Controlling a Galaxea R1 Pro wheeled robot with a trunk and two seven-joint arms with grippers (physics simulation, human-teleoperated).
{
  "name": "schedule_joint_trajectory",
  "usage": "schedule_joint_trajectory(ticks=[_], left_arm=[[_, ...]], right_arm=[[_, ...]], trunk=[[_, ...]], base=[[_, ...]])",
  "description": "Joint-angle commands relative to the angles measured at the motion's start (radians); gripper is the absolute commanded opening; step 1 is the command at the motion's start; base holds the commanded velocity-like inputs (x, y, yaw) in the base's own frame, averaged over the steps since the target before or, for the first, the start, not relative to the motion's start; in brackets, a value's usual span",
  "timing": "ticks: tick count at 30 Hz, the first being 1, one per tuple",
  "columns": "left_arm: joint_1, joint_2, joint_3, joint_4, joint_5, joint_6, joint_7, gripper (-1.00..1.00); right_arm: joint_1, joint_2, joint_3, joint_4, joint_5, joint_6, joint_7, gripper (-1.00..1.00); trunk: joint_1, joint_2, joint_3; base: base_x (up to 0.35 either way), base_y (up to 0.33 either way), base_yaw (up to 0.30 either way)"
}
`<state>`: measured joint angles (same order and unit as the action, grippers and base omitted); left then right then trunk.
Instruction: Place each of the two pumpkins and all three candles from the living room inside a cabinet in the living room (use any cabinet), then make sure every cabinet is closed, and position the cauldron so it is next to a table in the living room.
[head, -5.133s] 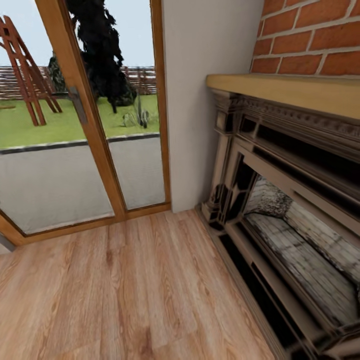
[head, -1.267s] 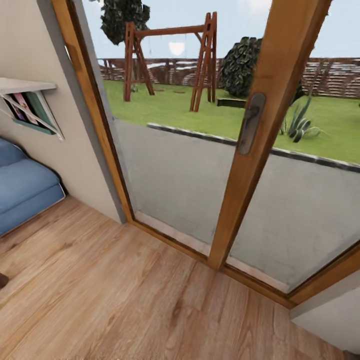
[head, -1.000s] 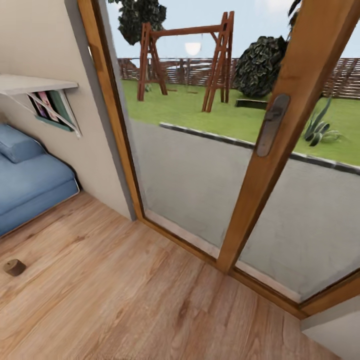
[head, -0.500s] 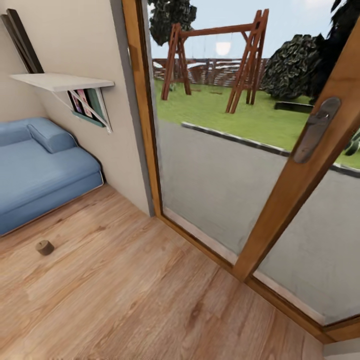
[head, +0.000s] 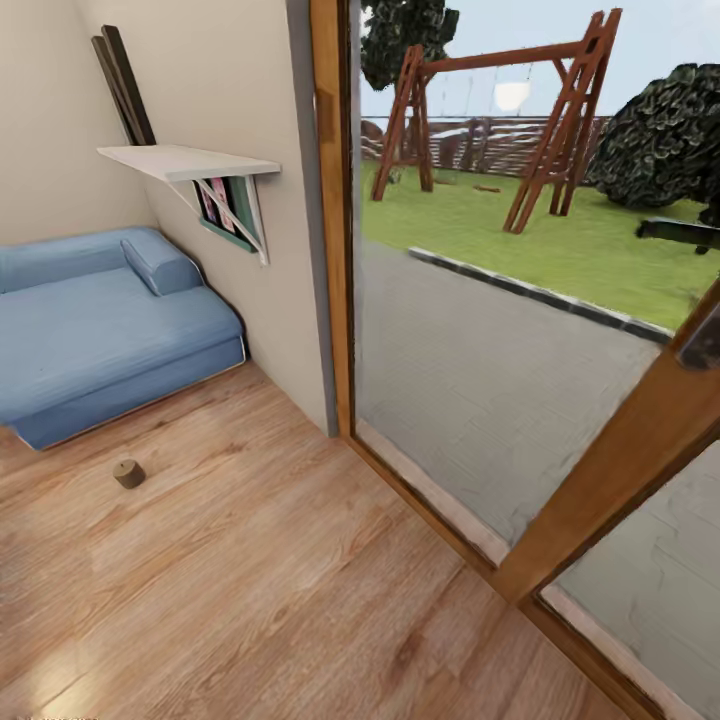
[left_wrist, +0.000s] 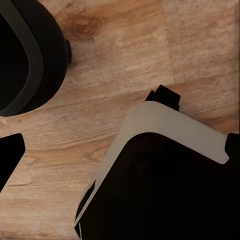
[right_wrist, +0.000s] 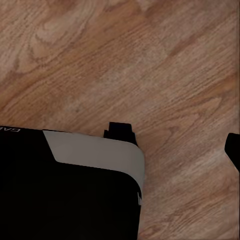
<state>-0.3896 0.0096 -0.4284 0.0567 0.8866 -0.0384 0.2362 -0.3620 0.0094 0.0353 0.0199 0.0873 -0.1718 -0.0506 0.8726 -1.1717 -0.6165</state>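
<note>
Floor (head: 250, 580) of pale wood planks lies before us in the head view. On it, near the front edge of a blue sofa (head: 100, 330), stands a small brown cylinder (head: 128, 473); it may be one of the candles, but it is too small for us to be sure. Above the sofa a white shelf (head: 190, 160) hangs on the wall, with a picture under it. Beside it stands a glass door (head: 450, 350) in a wooden frame, and behind the glass we see grass and a wooden swing frame (head: 500, 130). Both wrist views look down on the floor and dark robot parts; we cannot tell how far either tool is open.
</note>
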Motion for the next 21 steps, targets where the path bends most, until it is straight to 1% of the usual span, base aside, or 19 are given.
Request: schedule_joint_trajectory(ticks=[1, 14, 21], left_arm=[[0.000, 0.000, 0.000, 0.000, 0.000, 0.000, 0.000, 1.00], [0.000, 0.000, 0.000, 0.000, 0.000, 0.000, 0.000, 1.00], [0.000, 0.001, 0.000, 0.000, 0.000, 0.000, 0.000, 1.00]], right_arm=[[0.000, 0.000, 0.000, 0.000, 0.000, 0.000, 0.000, 1.00], [0.000, 0.000, 0.000, 0.000, 0.000, 0.000, 0.000, 1.00], [0.000, 0.001, 0.000, 0.000, 0.000, 0.000, 0.000, 1.00]], trunk=[[0.000, 0.000, 0.000], [0.000, 0.000, 0.000], [0.000, 0.000, 0.000]], base=[[0.274, -0.202, 0.291], [0.275, -0.194, 0.292], [0.268, -0.109, 0.292]])
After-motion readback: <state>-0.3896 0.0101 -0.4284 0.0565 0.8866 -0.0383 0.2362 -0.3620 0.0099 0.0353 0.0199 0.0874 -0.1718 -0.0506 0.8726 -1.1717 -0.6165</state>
